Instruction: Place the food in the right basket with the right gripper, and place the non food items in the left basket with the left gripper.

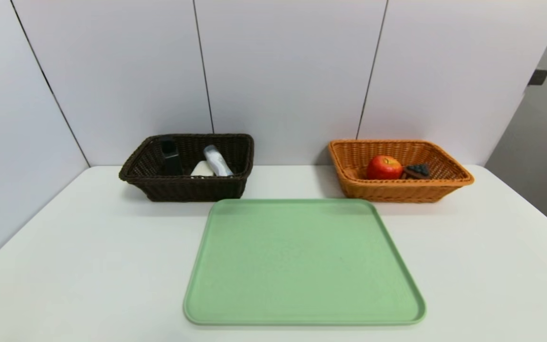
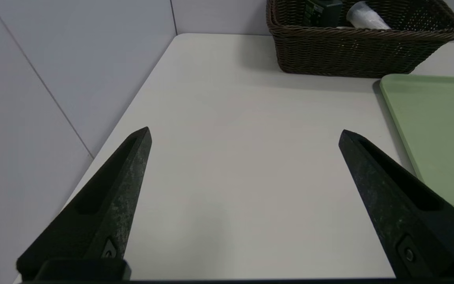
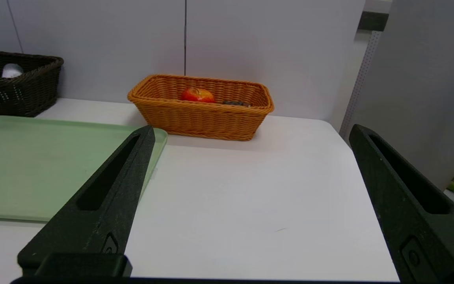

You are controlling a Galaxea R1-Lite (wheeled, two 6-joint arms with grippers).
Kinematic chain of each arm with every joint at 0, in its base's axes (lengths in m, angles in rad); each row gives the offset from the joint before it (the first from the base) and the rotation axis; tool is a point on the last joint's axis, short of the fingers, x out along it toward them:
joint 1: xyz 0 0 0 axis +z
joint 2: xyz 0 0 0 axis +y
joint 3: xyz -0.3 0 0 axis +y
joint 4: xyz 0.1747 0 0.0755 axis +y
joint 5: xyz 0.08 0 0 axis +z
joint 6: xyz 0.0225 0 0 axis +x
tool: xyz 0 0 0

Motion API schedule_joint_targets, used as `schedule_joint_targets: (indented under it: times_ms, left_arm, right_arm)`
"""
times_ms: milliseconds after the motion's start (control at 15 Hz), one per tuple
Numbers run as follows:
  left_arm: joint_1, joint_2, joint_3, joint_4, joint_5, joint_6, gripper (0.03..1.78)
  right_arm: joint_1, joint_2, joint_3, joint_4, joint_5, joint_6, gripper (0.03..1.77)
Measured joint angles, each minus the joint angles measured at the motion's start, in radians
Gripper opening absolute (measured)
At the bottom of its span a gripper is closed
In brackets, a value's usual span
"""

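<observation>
The apple (image 1: 384,167) and the chocolate cake slice (image 1: 416,171) lie inside the orange-tan right basket (image 1: 399,193), which stands at the back right. The dark brown left basket (image 1: 188,190) at the back left holds the black box, the white soap bar (image 1: 202,169) and the white tube bottle (image 1: 217,160). Neither arm shows in the head view. My left gripper (image 2: 245,135) hangs open over bare table near the front left, nothing between its fingers. My right gripper (image 3: 252,131) hangs open over bare table at the front right, also holding nothing.
A large green tray (image 1: 302,261) with nothing on it lies mid-table in front of both baskets. The white table (image 1: 88,256) meets grey wall panels at the back and left. Its right edge (image 3: 369,189) drops off beside the right gripper.
</observation>
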Motion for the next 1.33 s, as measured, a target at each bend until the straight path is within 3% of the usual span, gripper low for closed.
schedule_joint_targets:
  times_ms: [67, 200, 467, 600, 867, 1133, 1333]
  left_arm:
    - [0.007, -0.005, 0.032, -0.058, -0.003, 0.0, 1.69]
    - [0.054, -0.038, 0.069, -0.072, -0.02, 0.01, 1.69]
    - [0.078, -0.143, 0.144, -0.054, -0.136, 0.098, 1.69]
    - [0.078, -0.208, 0.205, -0.062, -0.188, 0.14, 1.69]
    - [0.074, -0.263, 0.333, -0.153, -0.229, 0.192, 1.69]
    - [0.075, -0.273, 0.353, -0.101, -0.275, 0.169, 1.69]
    - [0.075, -0.274, 0.354, -0.099, -0.273, 0.12, 1.69]
  right_arm:
    - [0.0, -0.005, 0.021, -0.019, 0.001, -0.003, 1.7]
    - [0.0, -0.009, 0.045, -0.021, 0.004, -0.005, 1.7]
    - [0.0, -0.01, 0.073, -0.032, 0.022, -0.005, 1.7]
    - [0.0, -0.01, 0.11, -0.1, 0.02, -0.004, 1.7]
    - [0.0, -0.01, 0.213, -0.288, 0.02, -0.017, 1.7]
    - [0.0, -0.01, 0.223, -0.087, 0.004, -0.031, 1.7]
    - [0.0, -0.009, 0.224, 0.028, 0.044, -0.021, 1.7]
